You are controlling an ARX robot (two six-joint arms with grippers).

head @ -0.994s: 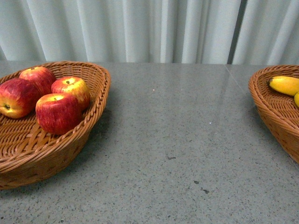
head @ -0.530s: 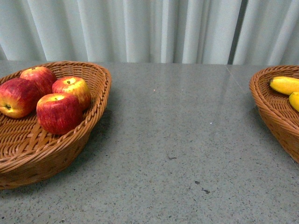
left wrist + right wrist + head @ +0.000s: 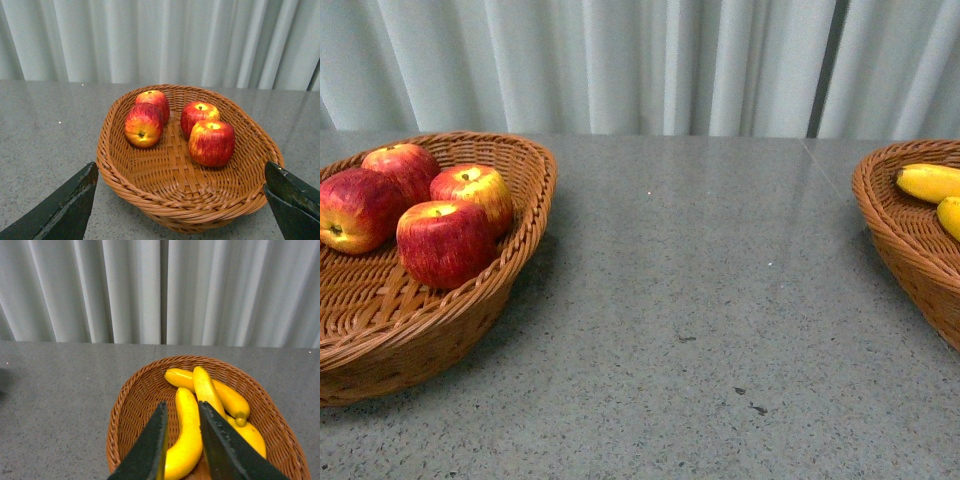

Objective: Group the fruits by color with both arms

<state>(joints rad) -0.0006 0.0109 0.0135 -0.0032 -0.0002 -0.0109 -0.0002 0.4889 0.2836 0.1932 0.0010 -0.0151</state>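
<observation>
So the four glossy red apples with yellowish streaks point(image 3: 425, 208) are all sitting together in the brown woven wicker basket on the left point(image 3: 450, 330); the left wrist view shows them point(image 3: 180, 127) bunched toward the far half of that basket point(image 3: 150, 200), two pairs side by side, a couple of them touching. Over on the right, the bright yellow curved bananas point(image 3: 207, 407) lie piled in the second brown wicker basket point(image 3: 127, 410), overlapping each other; the front view only catches two of them point(image 3: 930, 182) at that basket's point(image 3: 895, 235) edge. Both baskets rest on the grey speckled tabletop point(image 3: 720, 300), well apart; pale pleated curtain point(image 3: 640, 60) behind.

Left gripper point(image 3: 182, 200) has its fingers spread wide, nothing between them; right gripper point(image 3: 181, 445) has its fingers almost together with a narrow gap, hovering above the bananas, gripping nothing.
</observation>
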